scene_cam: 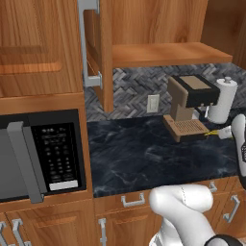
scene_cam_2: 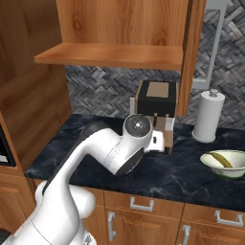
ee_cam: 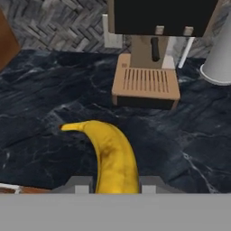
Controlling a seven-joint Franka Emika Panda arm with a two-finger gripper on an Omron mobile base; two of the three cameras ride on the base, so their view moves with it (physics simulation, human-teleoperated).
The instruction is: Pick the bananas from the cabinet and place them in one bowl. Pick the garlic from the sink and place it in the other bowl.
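My gripper (ee_cam: 116,186) is shut on a yellow banana (ee_cam: 113,158), which sticks out between the fingertips (ee_cam: 81,185) above the dark marble counter (ee_cam: 45,113). In the right base view the hand is mostly hidden behind my arm's joint (scene_cam_2: 136,127). A second banana (scene_cam_2: 221,159) lies in a cream-white bowl (scene_cam_2: 210,162) at the right of the counter. The wooden cabinet stands open, its shelf (scene_cam_2: 115,55) bare and its door (scene_cam: 98,48) swung out. The garlic and the sink are out of view.
A brown and black coffee machine (ee_cam: 153,54) stands ahead of the hand, with a paper towel roll (scene_cam_2: 209,117) to its right. A microwave (scene_cam: 38,158) sits at the left end of the counter. Drawer fronts with silver handles (scene_cam: 133,199) run below.
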